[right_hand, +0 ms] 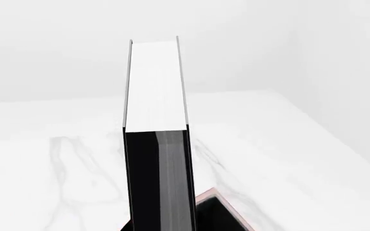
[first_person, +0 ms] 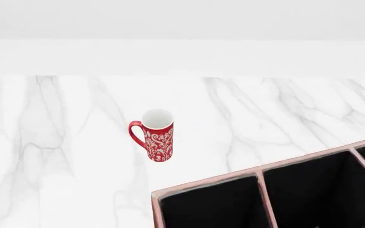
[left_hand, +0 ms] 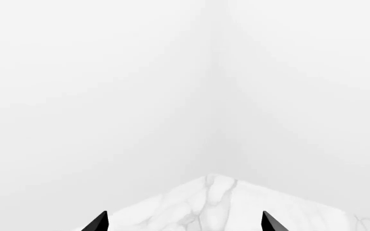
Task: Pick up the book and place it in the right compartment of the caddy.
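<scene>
The book [right_hand: 156, 144] stands up directly before the right pincer, above the caddy [right_hand: 218, 202]; its grip is hidden. The left pincer [left_hand: 185, 222] gapes empty.

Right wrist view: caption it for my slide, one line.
Black book with white page edges stands upright before the wrist camera, above a corner of the caddy on the marble table.

The black book [right_hand: 156, 144] stands upright, white page edges showing, above the pink-rimmed caddy [right_hand: 218, 199].

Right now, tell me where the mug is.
In the head view the mug stands upright on the marble table, left of centre, just beyond the caddy and apart from its near-left corner.
</scene>
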### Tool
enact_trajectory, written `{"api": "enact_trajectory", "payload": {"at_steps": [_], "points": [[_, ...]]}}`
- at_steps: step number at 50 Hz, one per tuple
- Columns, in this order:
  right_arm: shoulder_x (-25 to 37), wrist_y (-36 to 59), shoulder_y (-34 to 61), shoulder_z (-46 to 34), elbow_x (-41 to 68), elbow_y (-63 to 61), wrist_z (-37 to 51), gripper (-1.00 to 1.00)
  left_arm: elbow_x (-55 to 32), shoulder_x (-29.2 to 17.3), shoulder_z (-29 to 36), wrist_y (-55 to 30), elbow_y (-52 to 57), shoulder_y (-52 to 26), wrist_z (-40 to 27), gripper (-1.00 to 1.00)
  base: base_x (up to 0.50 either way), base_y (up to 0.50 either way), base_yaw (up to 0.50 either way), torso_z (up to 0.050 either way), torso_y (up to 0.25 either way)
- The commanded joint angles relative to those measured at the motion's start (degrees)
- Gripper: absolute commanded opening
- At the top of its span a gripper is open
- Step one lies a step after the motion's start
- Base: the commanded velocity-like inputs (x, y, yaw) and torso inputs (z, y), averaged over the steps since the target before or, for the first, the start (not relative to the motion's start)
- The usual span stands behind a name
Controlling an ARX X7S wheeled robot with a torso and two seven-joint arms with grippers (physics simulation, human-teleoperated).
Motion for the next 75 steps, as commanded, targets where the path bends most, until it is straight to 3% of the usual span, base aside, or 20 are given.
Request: {"api": "enact_trajectory", "payload": {"at_steps": [1, 13, 28, 50, 75], "points": [[2.5, -0.5, -2.6, 3.9, 0.4, 0.7, 3.1, -1.00, 0.3, -0.4, 0.8, -0.3, 0.1, -0.3, -0.4, 1.00, 0.00, 0.00, 0.00, 0.000, 0.000], [3.1, 3.1, 4.2, 1.0, 8.6, 8.4, 17.3, -1.00, -0.1, -0.9, 0.7, -0.6, 0.2, -0.4, -0.7, 1.00, 0.00, 0.00, 0.00, 0.000, 0.002], [3.9, 2.0, 5.5, 0.2, 12.5, 10.5, 18.9, -1.00, 0.1, -0.8, 1.2, -0.1, -0.3, -0.5, -0.6, 1.00, 0.00, 0.00, 0.00, 0.000, 0.001], [5.0, -2.4, 4.1, -2.3, 27.5, 15.6, 32.5, -1.00, 0.8, -0.8, 2.2, 0.0, -0.5, -0.4, -0.9, 1.00, 0.00, 0.00, 0.00, 0.000, 0.001], [3.4, -4.5, -1.3, -2.4, 19.2, 14.9, 25.2, -1.00, 0.9, -1.0, 2.4, 0.2, -0.8, -0.3, -1.0, 1.00, 0.00, 0.00, 0.00, 0.000, 0.001]]}}
